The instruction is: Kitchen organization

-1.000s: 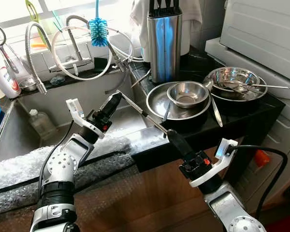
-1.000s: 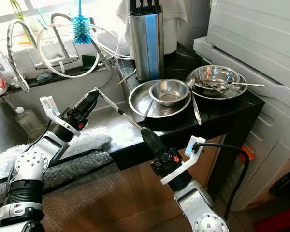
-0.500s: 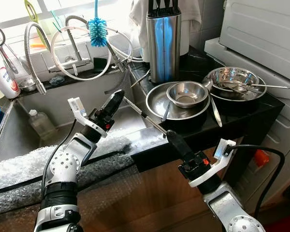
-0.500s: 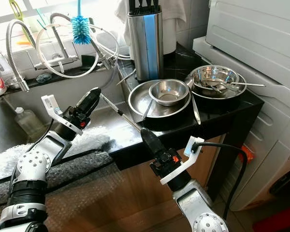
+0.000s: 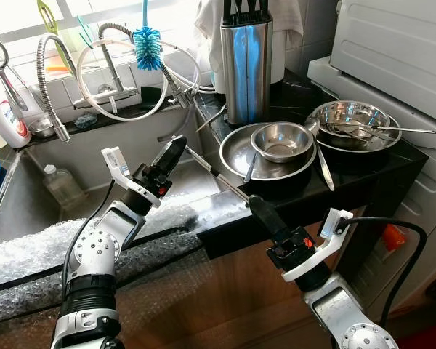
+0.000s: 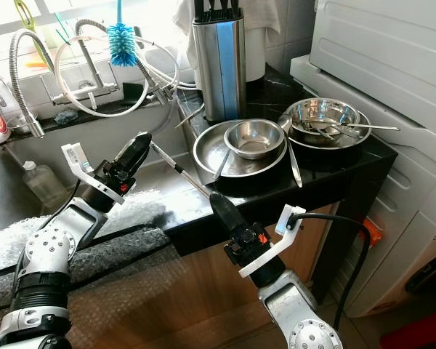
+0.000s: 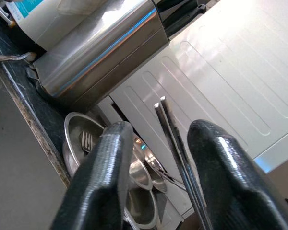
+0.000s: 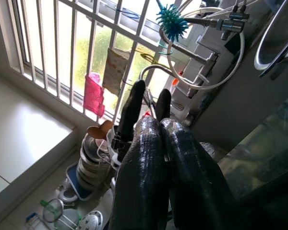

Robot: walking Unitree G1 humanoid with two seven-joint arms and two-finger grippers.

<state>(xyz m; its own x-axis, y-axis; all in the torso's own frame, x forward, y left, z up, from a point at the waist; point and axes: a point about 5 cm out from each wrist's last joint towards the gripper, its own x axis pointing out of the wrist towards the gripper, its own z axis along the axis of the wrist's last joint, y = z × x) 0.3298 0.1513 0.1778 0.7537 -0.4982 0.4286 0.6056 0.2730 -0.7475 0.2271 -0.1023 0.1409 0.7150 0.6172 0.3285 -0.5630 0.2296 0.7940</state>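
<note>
A pair of thin, stiff, likely slippery metal rods (probably light) is clamped at one end by the right end effector, its other end between the parted fingers of the left end effector.

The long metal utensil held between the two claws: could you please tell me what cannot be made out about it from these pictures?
- What kind of long metal utensil it is: too thin in the left eye view.
- Its lower end: hidden inside the shut right claw.
- Whether the left claw touches it: in the left wrist view its fingers stand apart beside it, contact unclear.
- The knife block: its knife handles are cut off by the edge.
</note>
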